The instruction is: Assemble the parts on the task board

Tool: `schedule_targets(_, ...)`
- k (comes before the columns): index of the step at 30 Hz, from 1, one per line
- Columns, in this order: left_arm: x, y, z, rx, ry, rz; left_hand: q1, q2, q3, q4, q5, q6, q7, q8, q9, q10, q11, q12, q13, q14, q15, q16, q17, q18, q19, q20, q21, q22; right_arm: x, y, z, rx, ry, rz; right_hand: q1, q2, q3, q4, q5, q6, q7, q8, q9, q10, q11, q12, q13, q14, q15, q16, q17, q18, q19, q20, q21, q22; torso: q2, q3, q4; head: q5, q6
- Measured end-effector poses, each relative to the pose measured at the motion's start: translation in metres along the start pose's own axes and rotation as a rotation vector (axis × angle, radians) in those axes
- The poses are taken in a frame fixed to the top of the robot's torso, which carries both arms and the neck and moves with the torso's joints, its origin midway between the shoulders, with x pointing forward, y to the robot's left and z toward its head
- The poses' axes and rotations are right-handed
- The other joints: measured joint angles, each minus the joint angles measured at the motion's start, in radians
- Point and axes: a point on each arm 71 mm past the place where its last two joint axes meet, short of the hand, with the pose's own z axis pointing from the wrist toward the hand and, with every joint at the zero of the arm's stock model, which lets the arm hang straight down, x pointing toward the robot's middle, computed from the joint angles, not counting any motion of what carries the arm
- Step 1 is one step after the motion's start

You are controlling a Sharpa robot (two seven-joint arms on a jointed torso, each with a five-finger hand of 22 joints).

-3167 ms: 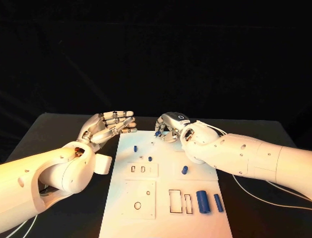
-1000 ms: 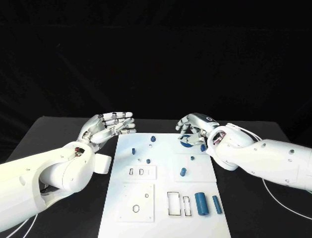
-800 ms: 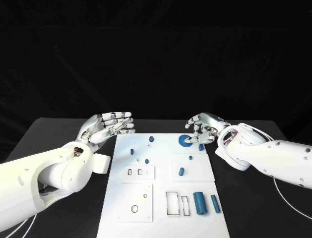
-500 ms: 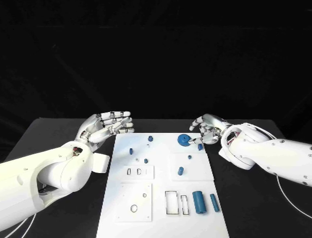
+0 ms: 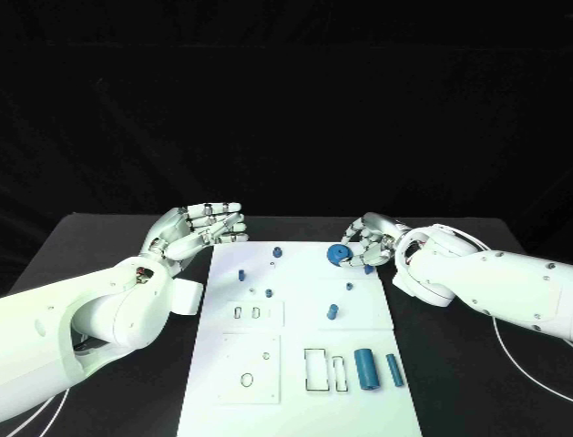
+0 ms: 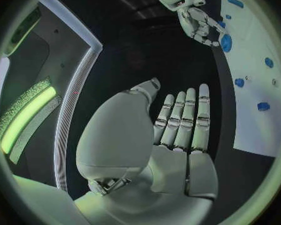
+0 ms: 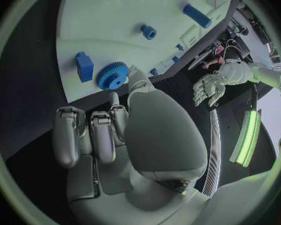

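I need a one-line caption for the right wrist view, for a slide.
Right hand beside a blue gear on the white task board.

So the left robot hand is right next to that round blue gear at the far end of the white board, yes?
Not quite: the right robot hand is next to the blue gear at the white board's far end, as the head view shows. The left robot hand sits beside the board's other edge.

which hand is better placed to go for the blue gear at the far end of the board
The right hand. It sits right beside the blue gear at the far right of the task board, holding nothing. The left hand hovers off the board's left edge, farther away, fingers apart and empty.
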Motion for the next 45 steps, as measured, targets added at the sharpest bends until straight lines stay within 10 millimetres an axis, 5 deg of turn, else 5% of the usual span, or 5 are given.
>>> schedule_targets(4, 0.001, 0.0, 0.0, -0.002, 0.002, -0.001, 0.0, 0.0, 0.0, 0.0, 0.0, 0.0, 0.0, 0.0, 0.0, 0.0, 0.0, 0.0, 0.0, 0.0, 0.0, 0.0, 0.0, 0.0, 0.0, 0.0, 0.0, 0.0, 0.002, 0.001, 0.004, 0.008, 0.004, 0.001, -0.002, 0.009, 0.007, 0.0, 0.002, 0.003, -0.003, 0.0, 0.0, 0.008, -0.002, 0.008, 0.0, 0.0, 0.0, 0.004, 0.0, -0.016, 0.004, -0.004, 0.018, 0.0, 0.0, -0.0012, 0.0011, -0.001, -0.003)
schedule_targets(22, 0.0, 0.001, 0.001, -0.013, 0.003, -0.002, 0.0, 0.0, 0.004, -0.004, 0.0, 0.0, 0.0, 0.0, 0.0, 0.0, 0.0, -0.004, 0.0, 0.0, 0.0, 0.0, 0.0, 0.0, 0.0, 0.0, 0.0, 0.0, 0.005, 0.006, 0.011, 0.025, 0.004, -0.003, 0.0, 0.023, 0.026, -0.002, 0.006, 0.01, -0.002, 0.004, 0.0, 0.018, -0.004, 0.019, 0.0, 0.0, 0.0, 0.006, 0.0, -0.016, 0.003, -0.004, 0.031, 0.0, -0.001, -0.0018, 0.0, -0.002, -0.012)
schedule_targets(30, -0.001, 0.002, 0.001, -0.016, 0.003, -0.002, 0.0, 0.0, 0.004, -0.004, 0.0, 0.0, 0.0, 0.0, 0.0, 0.0, 0.0, -0.004, 0.0, 0.0, 0.0, 0.0, 0.0, 0.0, 0.0, 0.0, 0.0, 0.0, 0.004, 0.003, 0.012, 0.032, -0.002, -0.013, 0.019, 0.041, 0.085, -0.006, -0.02, 0.018, -0.003, 0.003, -0.007, 0.018, -0.004, 0.019, 0.0, 0.0, 0.0, 0.01, 0.0, -0.016, 0.003, -0.004, 0.038, 0.0, -0.001, -0.0007, -0.0006, 0.001, -0.014)
schedule_targets(45, 0.0, 0.002, 0.001, -0.02, 0.006, -0.004, 0.0, 0.0, 0.004, -0.004, 0.0, 0.0, 0.0, 0.0, 0.0, 0.0, 0.0, -0.004, 0.0, 0.0, 0.0, -0.005, 0.002, 0.0, 0.0, 0.0, 0.0, 0.0, 0.004, 0.002, 0.012, 0.03, 0.004, -0.038, 0.041, 0.026, 0.147, -0.007, -0.02, 0.035, -0.006, 0.003, -0.017, 0.024, -0.004, 0.019, -0.001, 0.0, 0.0, 0.01, -0.001, -0.016, 0.003, -0.004, 0.043, -0.001, -0.001, 0.0002, -0.0012, 0.001, -0.016)
